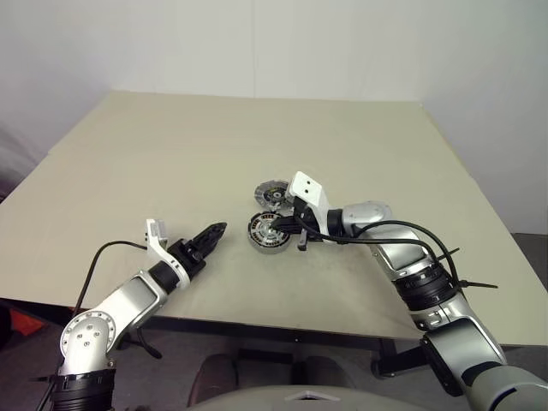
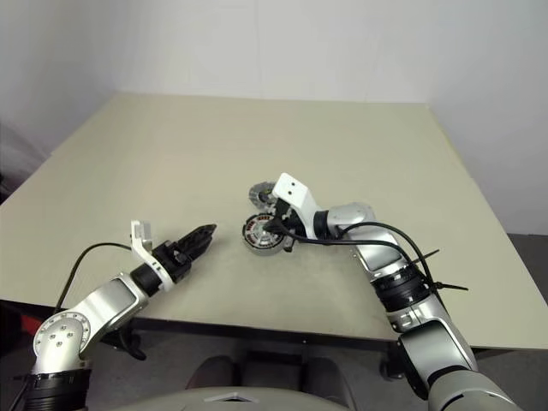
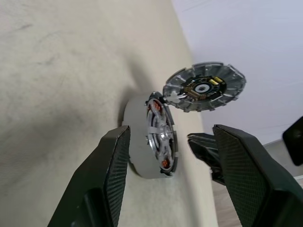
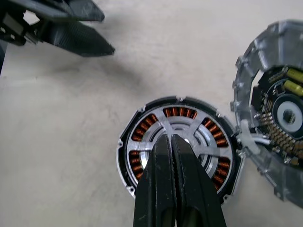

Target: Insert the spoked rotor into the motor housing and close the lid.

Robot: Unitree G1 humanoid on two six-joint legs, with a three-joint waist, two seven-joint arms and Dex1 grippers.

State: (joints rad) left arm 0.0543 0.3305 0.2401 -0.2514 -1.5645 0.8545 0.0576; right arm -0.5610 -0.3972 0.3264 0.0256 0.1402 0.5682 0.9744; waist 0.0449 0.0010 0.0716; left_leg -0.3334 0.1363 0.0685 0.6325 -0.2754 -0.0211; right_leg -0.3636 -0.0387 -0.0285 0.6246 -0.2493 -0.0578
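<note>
The motor housing lies flat near the table's middle, copper windings ringing a silver hub. The spoked rotor sits inside it, silver spokes crossing the windings and a black rim round the edge. My right gripper is shut with nothing held, its tips over the hub. The lid lies open just behind the housing, silver segmented rim and dark centre facing up, a pale link joining the two. My left gripper is open a short way left of the housing, pointing at it.
The beige table stretches far behind and to both sides of the parts. Its front edge runs close under both forearms. A black cable loops along the right arm.
</note>
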